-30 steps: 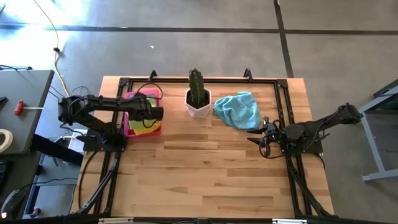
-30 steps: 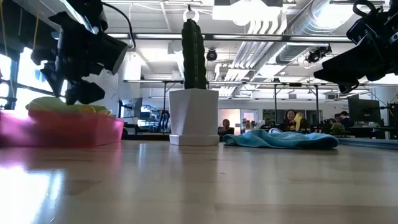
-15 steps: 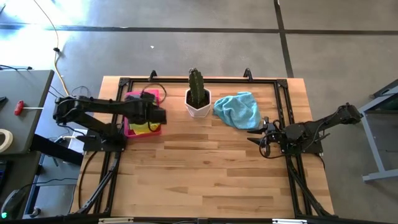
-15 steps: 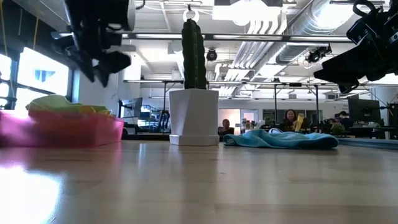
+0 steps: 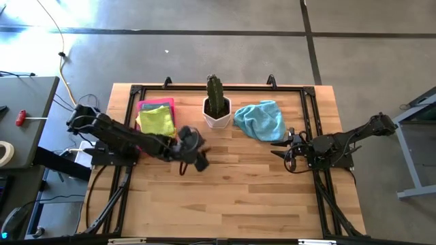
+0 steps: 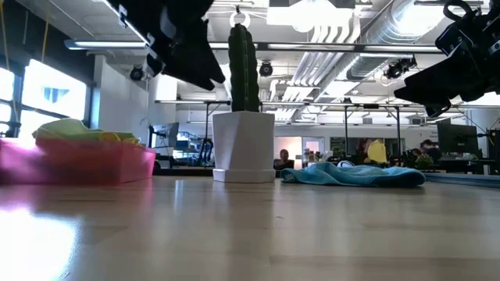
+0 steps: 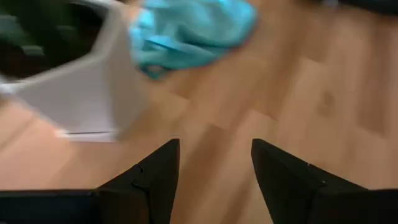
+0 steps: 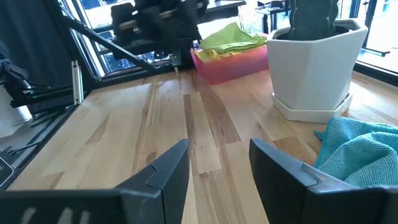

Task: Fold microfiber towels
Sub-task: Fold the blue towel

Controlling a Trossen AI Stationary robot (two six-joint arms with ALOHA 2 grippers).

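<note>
A light blue towel [image 5: 261,120] lies crumpled on the table just to the right of the white cactus pot [image 5: 217,113]. It also shows in the left wrist view [image 7: 189,28] and the right wrist view [image 8: 360,155]. Lime green and yellow towels [image 5: 157,121] lie piled in the pink tray [image 5: 151,104]. My left gripper [image 5: 202,160] hangs open and empty above the table, on the near side of the pot; its wrist view [image 7: 214,158] looks toward the blue towel. My right gripper [image 5: 281,148] is open and empty, just on the near side of the blue towel.
The pot with its cactus [image 6: 244,117] stands between the tray [image 6: 78,160] and the blue towel [image 6: 351,173]. A black frame [image 5: 310,95] runs around the table's edges. Bare wood [image 5: 231,197] fills the near half of the table.
My left gripper has swung away from above the pink tray toward the table's right and near edges, to the near left of the pot, and has turned to face the blue towel. The towel pile in the tray now shows uncovered.
</note>
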